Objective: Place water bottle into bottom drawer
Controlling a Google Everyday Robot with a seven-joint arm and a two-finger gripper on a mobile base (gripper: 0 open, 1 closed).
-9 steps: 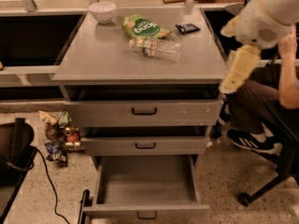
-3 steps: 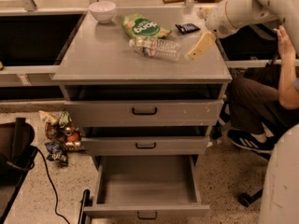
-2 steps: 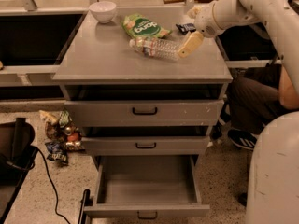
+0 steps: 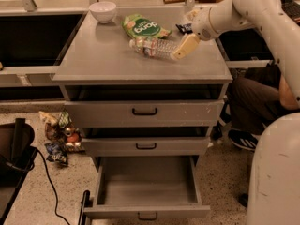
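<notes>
The water bottle (image 4: 152,47) lies on its side on top of the grey cabinet (image 4: 93,55), clear and crinkled with a reddish label band. My gripper (image 4: 183,48) reaches in from the right and sits right at the bottle's right end, low over the cabinet top. The bottom drawer (image 4: 146,211) is pulled out and open at the foot of the cabinet, its inside bare. The two shallower drawers (image 4: 144,111) above it are closed.
A green snack bag (image 4: 140,27) lies just behind the bottle. A white bowl (image 4: 103,11) stands at the back left. A small dark packet (image 4: 183,28) lies at the back right. Snack packets (image 4: 58,135) litter the floor left; a seated person's legs (image 4: 253,102) are at right.
My arm has swung left from beside the cabinet to over its top, and the gripper has closed in on the bottle's right end. The bottle has not moved.
</notes>
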